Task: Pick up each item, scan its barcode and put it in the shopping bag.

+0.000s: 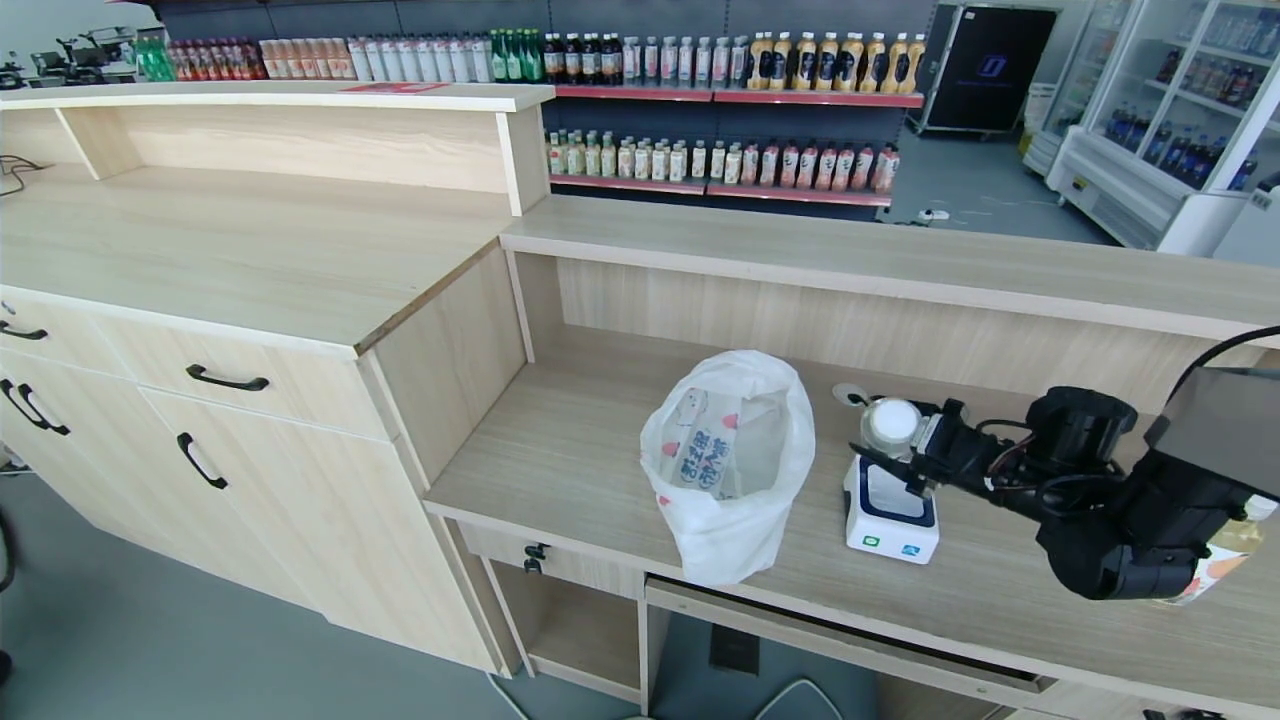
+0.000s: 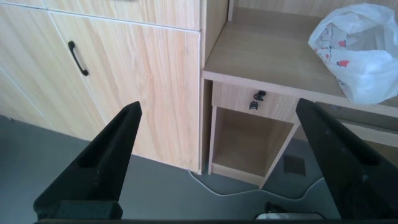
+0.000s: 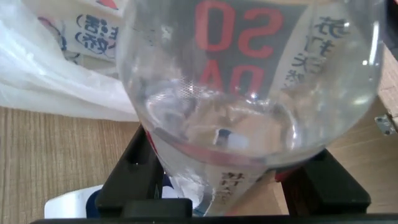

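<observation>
Bottle [image 3: 249,106] is hanging clamped in right gripper [image 1: 897,442] just above scanner [image 1: 892,520] — probably showing its barcode; shopping bag [image 1: 730,480] is standing beside.

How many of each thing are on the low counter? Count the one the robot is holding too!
Bottles: 2 (held bottle, second bottle)
Shopping bag: 1
Packet inside it: 1
Scanner: 1
Total: 5

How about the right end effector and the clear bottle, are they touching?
Touching. The right wrist view shows the clear bottle pressed between the right end effector and its two dark fingers, with no gap on either side.
</observation>
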Robot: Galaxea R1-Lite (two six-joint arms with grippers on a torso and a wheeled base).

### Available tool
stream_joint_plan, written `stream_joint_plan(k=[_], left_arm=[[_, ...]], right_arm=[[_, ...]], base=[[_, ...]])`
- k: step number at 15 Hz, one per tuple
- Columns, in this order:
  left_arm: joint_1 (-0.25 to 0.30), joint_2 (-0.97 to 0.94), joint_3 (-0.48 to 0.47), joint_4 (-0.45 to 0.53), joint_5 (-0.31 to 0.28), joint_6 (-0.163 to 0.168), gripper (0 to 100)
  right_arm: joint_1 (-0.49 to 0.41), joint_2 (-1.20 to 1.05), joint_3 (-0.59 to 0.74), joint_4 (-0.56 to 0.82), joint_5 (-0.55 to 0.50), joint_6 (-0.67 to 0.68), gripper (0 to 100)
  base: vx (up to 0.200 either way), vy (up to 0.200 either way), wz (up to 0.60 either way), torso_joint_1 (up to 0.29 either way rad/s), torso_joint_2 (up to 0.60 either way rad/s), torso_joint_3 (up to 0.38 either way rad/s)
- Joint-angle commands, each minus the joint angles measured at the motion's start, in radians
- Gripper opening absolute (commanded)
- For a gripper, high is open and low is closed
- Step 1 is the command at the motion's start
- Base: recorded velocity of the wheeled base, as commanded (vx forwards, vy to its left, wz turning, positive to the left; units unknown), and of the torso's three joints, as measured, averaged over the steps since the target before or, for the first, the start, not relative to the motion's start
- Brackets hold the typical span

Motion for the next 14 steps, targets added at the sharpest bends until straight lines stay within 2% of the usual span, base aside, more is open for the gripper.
stream_joint_plan(k=[1, 2, 4, 6, 7, 11, 12, 13, 14], left_arm=[[0.0, 0.0, 0.0, 0.0, 0.0, 0.0, 100], [0.0, 0.0, 0.0, 0.0, 0.0, -0.001, 100], [0.0, 0.0, 0.0, 0.0, 0.0, 0.0, 100], [0.0, 0.0, 0.0, 0.0, 0.0, 0.0, 100], [0.0, 0.0, 0.0, 0.0, 0.0, -0.001, 100], [0.0, 0.0, 0.0, 0.0, 0.0, -0.001, 100], [0.0, 0.0, 0.0, 0.0, 0.0, 0.0, 100], [0.0, 0.0, 0.0, 0.0, 0.0, 0.0, 100], [0.0, 0.0, 0.0, 0.0, 0.0, 0.0, 100]], right_arm=[[-0.002, -0.317, 0.04, 0.037, -0.158, 0.362, 0], [-0.022, -0.423, 0.076, 0.1, -0.265, 0.476, 0], [-0.074, -0.598, 0.165, 0.292, -0.478, 0.588, 0], [-0.149, -0.741, 0.31, 0.393, -0.644, 0.54, 0], [-0.157, -0.793, 0.323, 0.43, -0.69, 0.51, 0], [-0.166, -0.868, 0.326, 0.458, -0.711, 0.502, 0], [-0.197, -0.869, 0.329, 0.456, -0.71, 0.468, 0], [-0.206, -0.865, 0.333, 0.449, -0.71, 0.393, 0], [-0.198, -0.853, 0.327, 0.43, -0.711, 0.376, 0]], base=[[0.0, 0.0, 0.0, 0.0, 0.0, 0.0], [0.0, 0.0, 0.0, 0.0, 0.0, 0.0], [0.0, 0.0, 0.0, 0.0, 0.0, 0.0], [0.0, 0.0, 0.0, 0.0, 0.0, 0.0], [0.0, 0.0, 0.0, 0.0, 0.0, 0.0], [0.0, 0.0, 0.0, 0.0, 0.0, 0.0], [0.0, 0.0, 0.0, 0.0, 0.0, 0.0], [0.0, 0.0, 0.6, 0.002, 0.0, 0.002], [0.0, 0.0, 0.6, -0.095, 0.18, 0.1]])
